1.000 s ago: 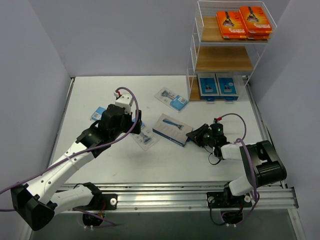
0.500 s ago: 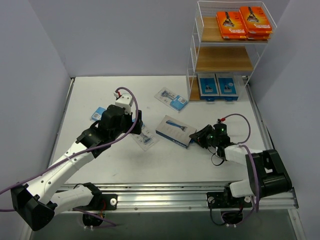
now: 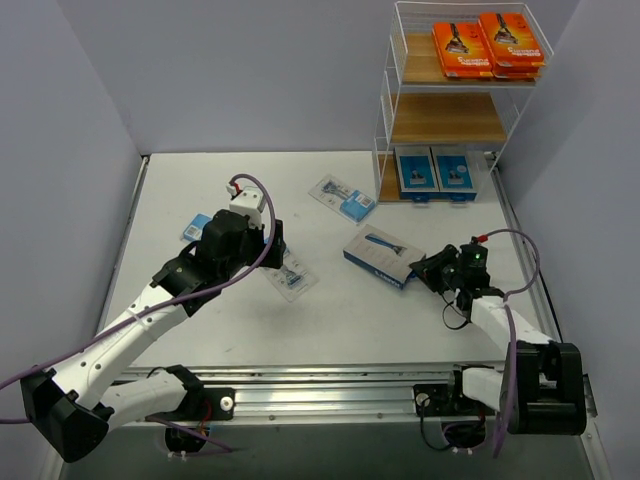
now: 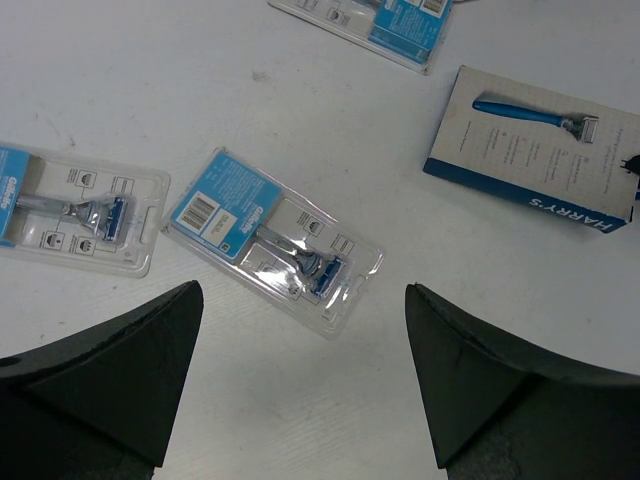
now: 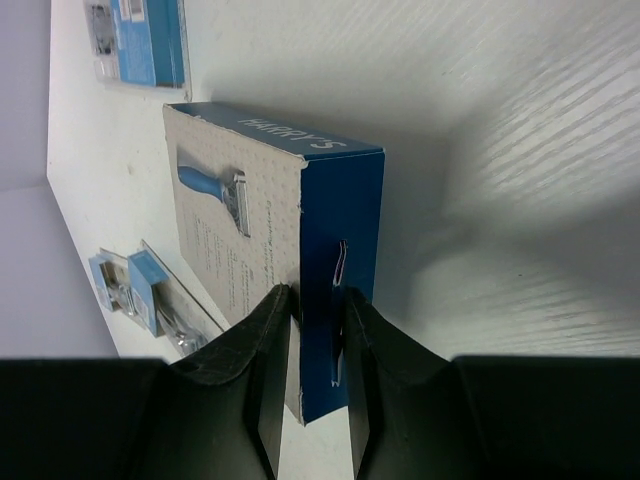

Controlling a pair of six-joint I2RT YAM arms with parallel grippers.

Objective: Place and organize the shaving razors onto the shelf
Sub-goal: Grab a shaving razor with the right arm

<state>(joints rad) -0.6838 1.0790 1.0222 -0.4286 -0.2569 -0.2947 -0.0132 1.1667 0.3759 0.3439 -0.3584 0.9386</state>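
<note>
1. Top external view: a white desk (image 3: pixel 330 330) carries a tall white wire shelf (image 3: pixel 445 118) with wooden tiers. Orange razor boxes (image 3: pixel 490 45) lie on its top tier and two blue boxes (image 3: pixel 435 172) on its bottom tier.
2. Right tool (image 5: pixel 315 310) pinches the end of a blue-and-grey razor box (image 3: pixel 385 255), in front of the shelf.
3. Left tool (image 4: pixel 300 295) is spread wide above a clear blister razor pack (image 4: pixel 275 240).

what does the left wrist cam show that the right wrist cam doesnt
Only the left wrist view: the left gripper, open, hovering right over a clear blister pack. Only the right wrist view: the right gripper shut on the end of the blue-and-grey box. Both: that box's printed face with its blue razor, and blister packs lying on the white table.
</note>
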